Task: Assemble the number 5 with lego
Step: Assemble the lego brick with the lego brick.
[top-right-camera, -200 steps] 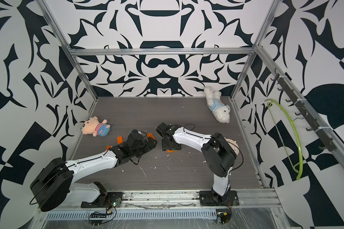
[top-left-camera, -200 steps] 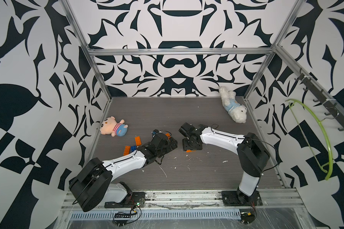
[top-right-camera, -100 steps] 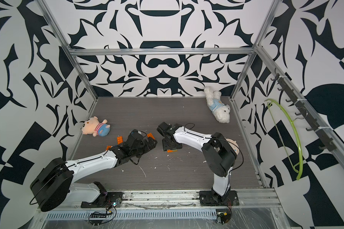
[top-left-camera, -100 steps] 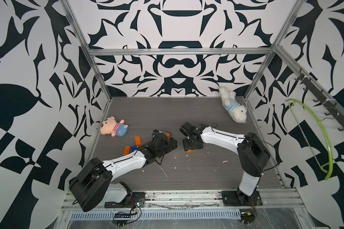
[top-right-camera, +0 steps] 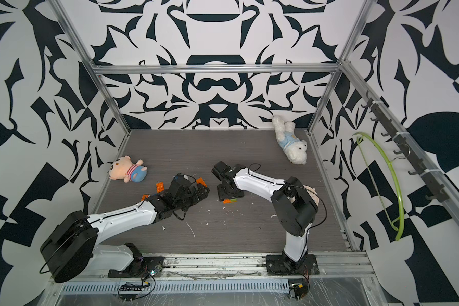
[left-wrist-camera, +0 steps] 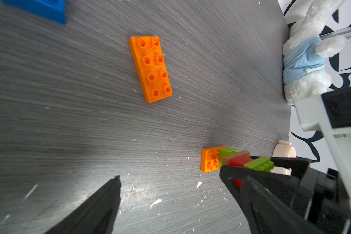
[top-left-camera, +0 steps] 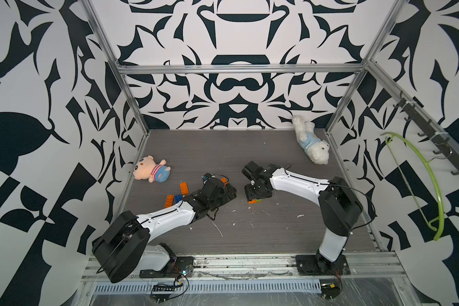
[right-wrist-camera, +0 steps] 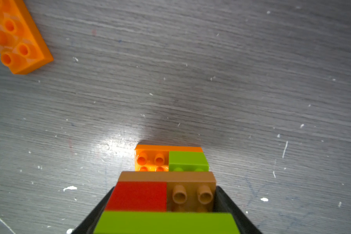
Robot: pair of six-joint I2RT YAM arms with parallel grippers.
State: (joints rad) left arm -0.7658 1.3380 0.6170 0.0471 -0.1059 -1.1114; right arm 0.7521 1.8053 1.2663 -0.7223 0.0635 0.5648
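- Since a second ago nothing much has moved: in both top views my arms sit as they were.
- In a top view my right pincer stands over the lego stack at mid-frame. Only an orange-green sliver shows, and the grip itself is hidden. My left pincer lies just left of it, with loose bricks farther left.
- In the left wrist view my left pincer is spread wide and empty, one fingertip right beside the lego stack at lower right. Only this view shows that closeness; a sideways swing would knock the build.
- In the right wrist view my right pincer pinches the upper tiers at the bottom edge, while the orange and green tier juts out free. I judge a twist could snap that joint. Whether it rests on the table, I cannot tell.
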